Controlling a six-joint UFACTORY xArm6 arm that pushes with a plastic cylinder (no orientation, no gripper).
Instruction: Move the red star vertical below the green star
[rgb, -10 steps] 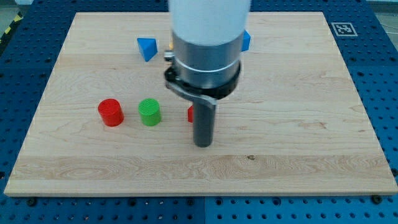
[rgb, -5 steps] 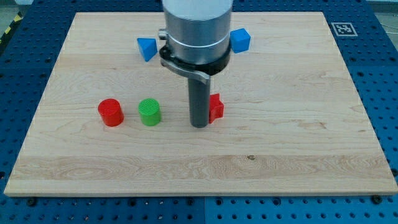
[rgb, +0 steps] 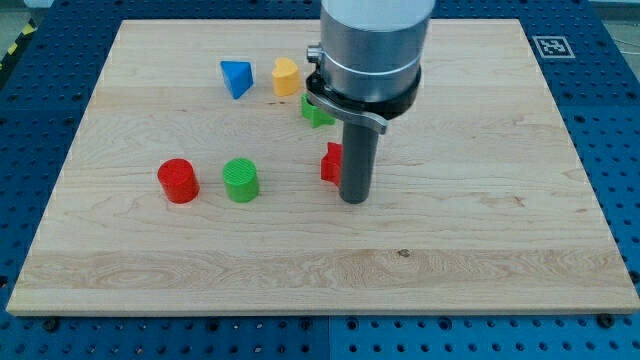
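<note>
Red star (rgb: 331, 162), only partly seen, sits near the middle of the desk (rgb: 500, 200), touching the left side of my rod, with the green star (rgb: 316, 110) just above it toward the view's top and half hidden by the arm. From the view's left come a red cylinder (rgb: 178, 181), a green cylinder (rgb: 240, 180), a blue triangular block (rgb: 236, 77) and a yellow block (rgb: 286, 76). My tip (rgb: 355, 199) rests just right of and below the red star; there is no hand here, only the bare rod, holding nothing.

one camera | high, angled down | whole wooden board (rgb: 500, 240) framed | arm enters from top
</note>
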